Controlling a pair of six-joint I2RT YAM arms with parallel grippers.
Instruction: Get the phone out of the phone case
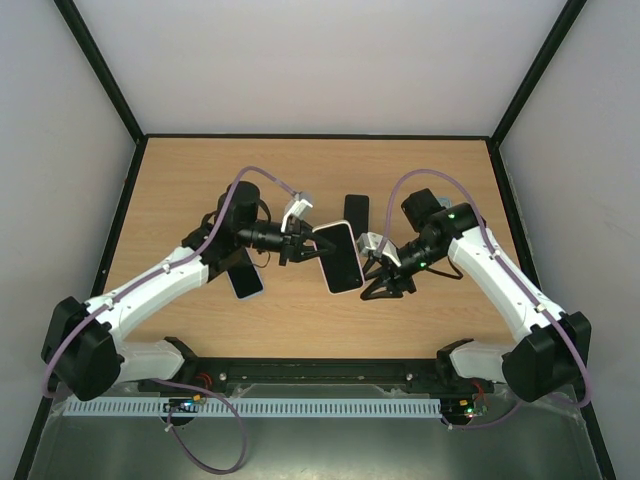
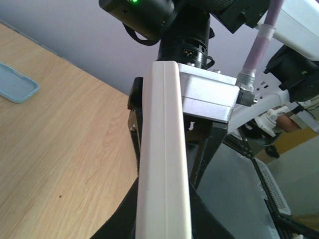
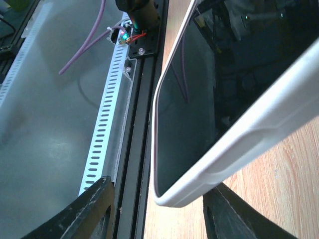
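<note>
Phone point(image 3: 184, 114) sits inside its white phone case point(image 2: 162, 149), held up in the air over the middle of the wooden table point(image 1: 200, 180), between the two arms. The left gripper point(image 1: 300, 245) is closed on the phone case, clamping it at the end nearer the left arm; in the left wrist view the white edge of the case runs straight up from between its jaws. The right gripper point(image 1: 378, 262) is at the other end with its jaws apart. In the right wrist view its two fingers point(image 3: 94, 209) stand on either side of a lower corner of the case, and the left one is clear of it. The dark screen faces up in the top view. A light blue case point(image 2: 17, 84) lies flat on the table under the left arm, and a dark flat thing point(image 1: 356, 210) lies just behind the phone.
</note>
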